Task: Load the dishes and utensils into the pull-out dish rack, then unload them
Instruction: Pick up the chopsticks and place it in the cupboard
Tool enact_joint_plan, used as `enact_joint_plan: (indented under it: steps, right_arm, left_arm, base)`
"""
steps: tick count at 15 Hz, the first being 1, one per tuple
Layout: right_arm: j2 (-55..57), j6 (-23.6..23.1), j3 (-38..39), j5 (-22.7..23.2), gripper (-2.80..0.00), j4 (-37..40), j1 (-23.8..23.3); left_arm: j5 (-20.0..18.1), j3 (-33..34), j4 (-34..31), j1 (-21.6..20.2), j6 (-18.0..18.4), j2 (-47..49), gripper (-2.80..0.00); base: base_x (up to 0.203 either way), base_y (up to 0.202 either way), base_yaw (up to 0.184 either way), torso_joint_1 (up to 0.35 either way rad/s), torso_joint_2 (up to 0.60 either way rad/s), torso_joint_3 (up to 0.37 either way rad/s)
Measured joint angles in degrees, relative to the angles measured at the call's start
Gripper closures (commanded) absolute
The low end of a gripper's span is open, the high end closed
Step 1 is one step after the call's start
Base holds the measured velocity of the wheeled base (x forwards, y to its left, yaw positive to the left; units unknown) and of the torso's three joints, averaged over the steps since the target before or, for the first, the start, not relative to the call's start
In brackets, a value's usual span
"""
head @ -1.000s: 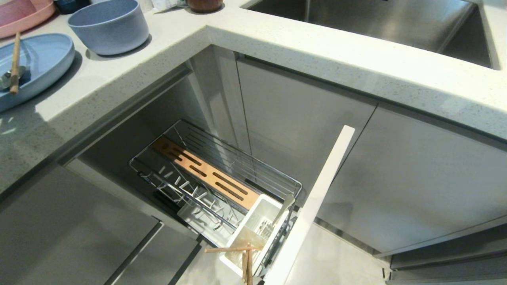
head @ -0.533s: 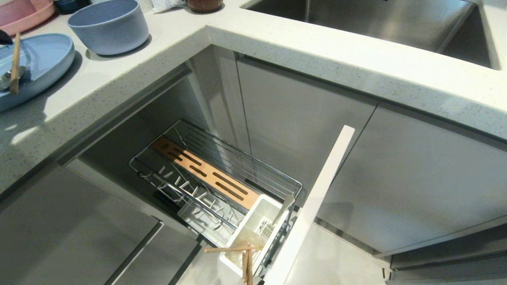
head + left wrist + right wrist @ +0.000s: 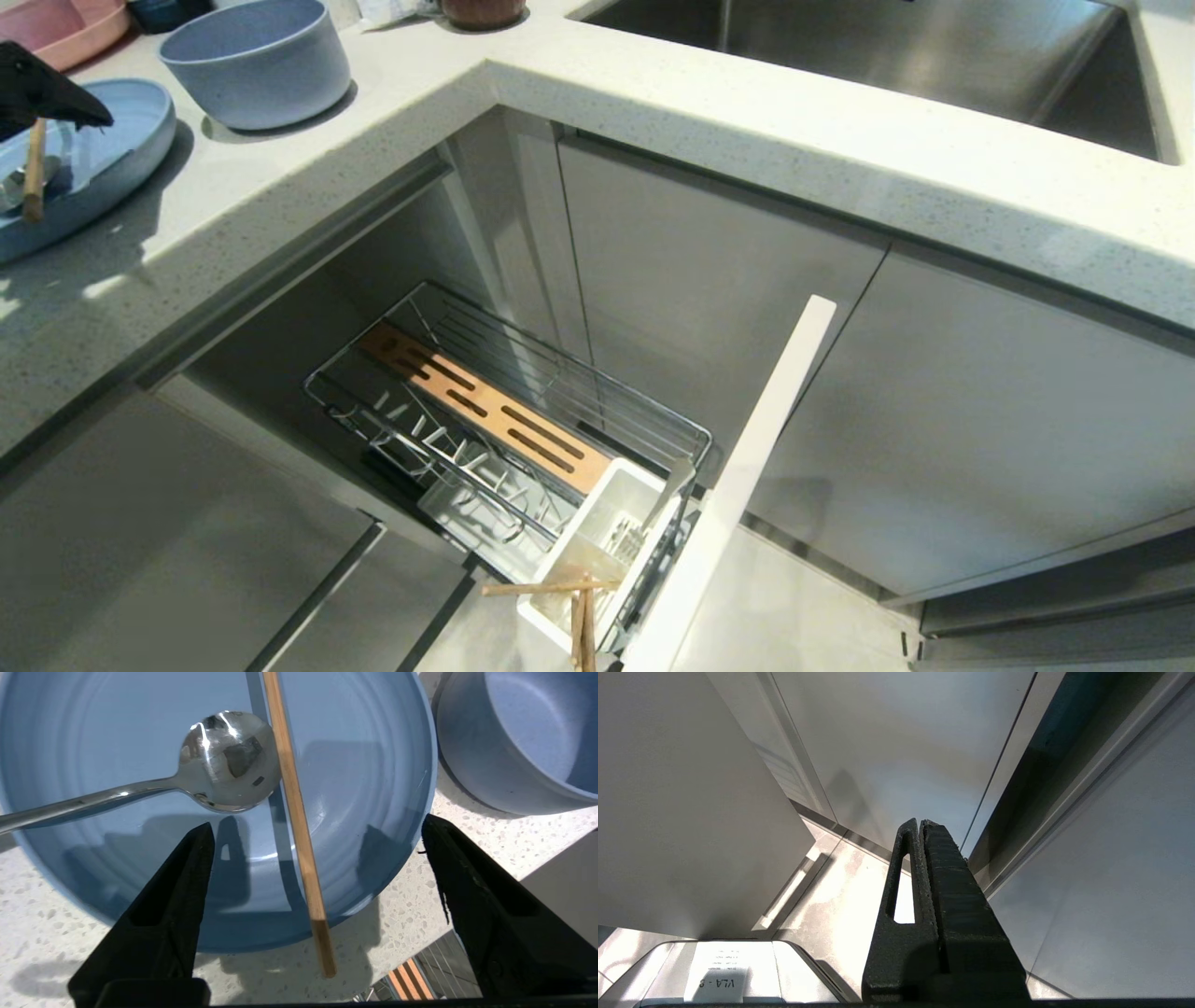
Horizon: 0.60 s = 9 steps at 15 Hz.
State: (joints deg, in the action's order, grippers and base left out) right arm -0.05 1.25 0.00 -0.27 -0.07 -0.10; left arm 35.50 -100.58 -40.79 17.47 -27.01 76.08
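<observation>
Speckled white countertop [image 3: 392, 121] wrapping an inside corner, steel sink [image 3: 868, 56] set in at the far right. On the left run: light-blue plate [image 3: 140, 131] at the counter edge, light-blue bowl [image 3: 257, 61] just beside it, pink plate [image 3: 65, 33] partly in frame behind. Resting in the plate: silver spoon [image 3: 219, 765], bowl end near the middle, handle running out over the rim; one wooden chopstick [image 3: 296, 821] laid across, alongside the spoon bowl, tip overhanging the rim above the counter. Left gripper [image 3: 317, 830] hovering above the plate, jaws spread wide and released, one finger either side of the chopstick, nothing grasped, no contact visible. Below the counter: pull-out rack [image 3: 523, 411] drawn out of the grey cabinet, wooden slotted strip [image 3: 485, 406] along its middle, plate prongs [image 3: 439, 448] bare. White utensil cup [image 3: 597, 551] at the front end, against the grey front panel [image 3: 738, 485], holding the fork [image 3: 653, 513] and further chopsticks [image 3: 579, 607], one lying crosswise on the cup's rim. Right gripper [image 3: 922, 823] parked low by the cabinet doors above the floor, jaws clenched together, nothing between them.
</observation>
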Motion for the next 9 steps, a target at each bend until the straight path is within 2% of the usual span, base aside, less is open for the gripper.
enact_joint_plan:
  steps: [9]
  right_arm:
    - [0.0, 0.0, 0.0, 0.0, 0.0, 0.0, 0.0]
  left_arm:
    - [-0.5, -0.1, 0.1, -0.1, -0.6, 2.1, -2.8]
  base:
    - [0.0, 0.0, 0.0, 0.0, 0.0, 0.0]
